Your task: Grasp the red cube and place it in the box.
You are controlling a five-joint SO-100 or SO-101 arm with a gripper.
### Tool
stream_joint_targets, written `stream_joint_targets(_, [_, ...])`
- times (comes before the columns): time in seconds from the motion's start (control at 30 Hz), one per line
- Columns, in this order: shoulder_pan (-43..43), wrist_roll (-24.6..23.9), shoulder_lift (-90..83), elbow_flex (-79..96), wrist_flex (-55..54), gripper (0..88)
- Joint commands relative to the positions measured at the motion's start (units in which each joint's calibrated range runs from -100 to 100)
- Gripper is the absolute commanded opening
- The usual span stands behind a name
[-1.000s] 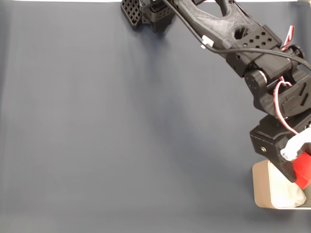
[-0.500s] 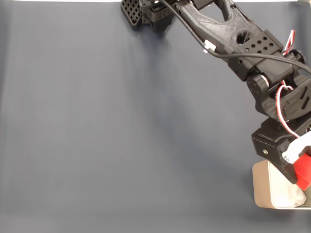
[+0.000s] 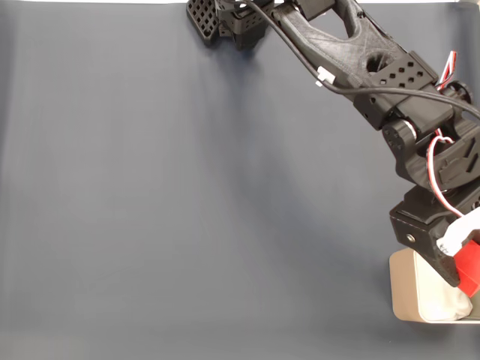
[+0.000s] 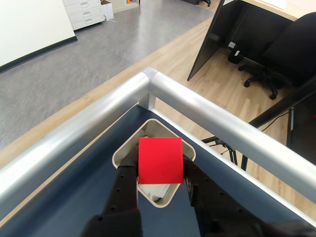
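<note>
The red cube (image 4: 159, 160) is clamped between my gripper's two black fingers (image 4: 127, 173), and in the wrist view it hangs directly above the box (image 4: 127, 147). In the fixed view the red cube (image 3: 469, 270) shows at the right edge, held by my gripper (image 3: 463, 268) over the beige box (image 3: 405, 289) with its white lining (image 3: 442, 298). The box sits in the table's corner. The cube hides much of the box's inside in the wrist view.
A silver metal rail (image 4: 197, 106) runs around the table corner just beyond the box. The dark blue table surface (image 3: 187, 210) stretches to the left of the arm. The arm's base (image 3: 225, 19) stands at the top of the fixed view.
The arm has crept a little further right and down, carrying the red cube slightly more over the box. The grip on the cube is unchanged.
</note>
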Motion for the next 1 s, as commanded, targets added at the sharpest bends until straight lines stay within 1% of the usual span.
stream_joint_targets(0.0, [-0.62,0.39,-1.06,-3.64,0.05,2.4])
stream_joint_targets(0.07, [-0.62,0.34,-0.97,-3.64,-0.03,3.9])
stream_joint_targets(0.27, [-0.62,-0.78,-1.06,-3.64,-0.28,24.6])
stream_joint_targets(0.5, [-0.69,-1.66,-1.49,-3.64,-0.85,35.6])
stream_joint_targets(0.73, [-0.77,-2.15,-1.66,-3.64,-1.18,40.3])
stream_joint_targets(0.97, [-0.84,-2.30,-1.92,-3.55,-1.59,41.6])
